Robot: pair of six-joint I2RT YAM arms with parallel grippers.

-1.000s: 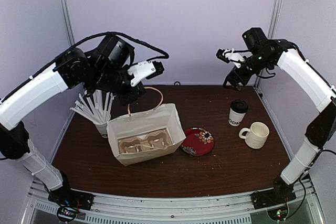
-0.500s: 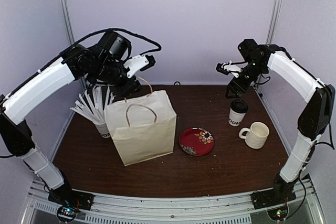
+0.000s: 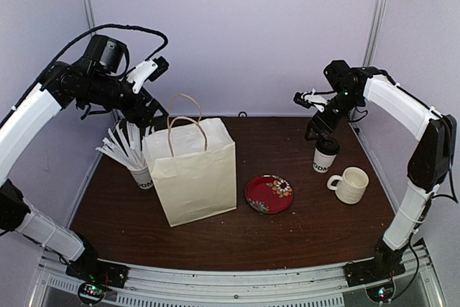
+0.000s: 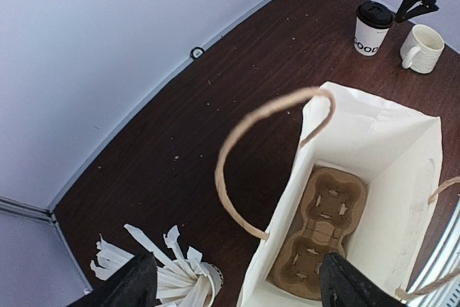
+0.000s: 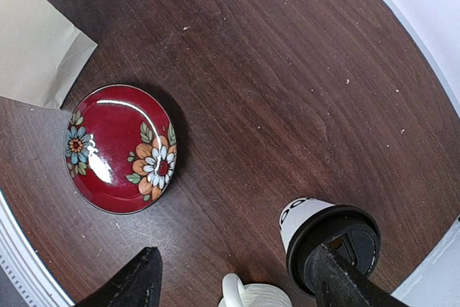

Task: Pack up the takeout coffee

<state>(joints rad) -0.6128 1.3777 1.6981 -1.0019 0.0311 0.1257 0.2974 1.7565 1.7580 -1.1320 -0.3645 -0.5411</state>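
Both open, left jaws above paper bag [image 4: 374, 149], right jaws above takeout coffee [image 4: 371, 28], print "OOD"

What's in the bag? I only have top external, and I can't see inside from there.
Observer: The left wrist view looks straight down into the paper bag. A brown cardboard cup carrier lies flat on the bottom, its slots empty.
Operator: Lined up for the pick on the right?
Observer: Not centred. In the right wrist view the right gripper is open. The coffee cup with its black lid sits under one finger, not in the gap between the two.
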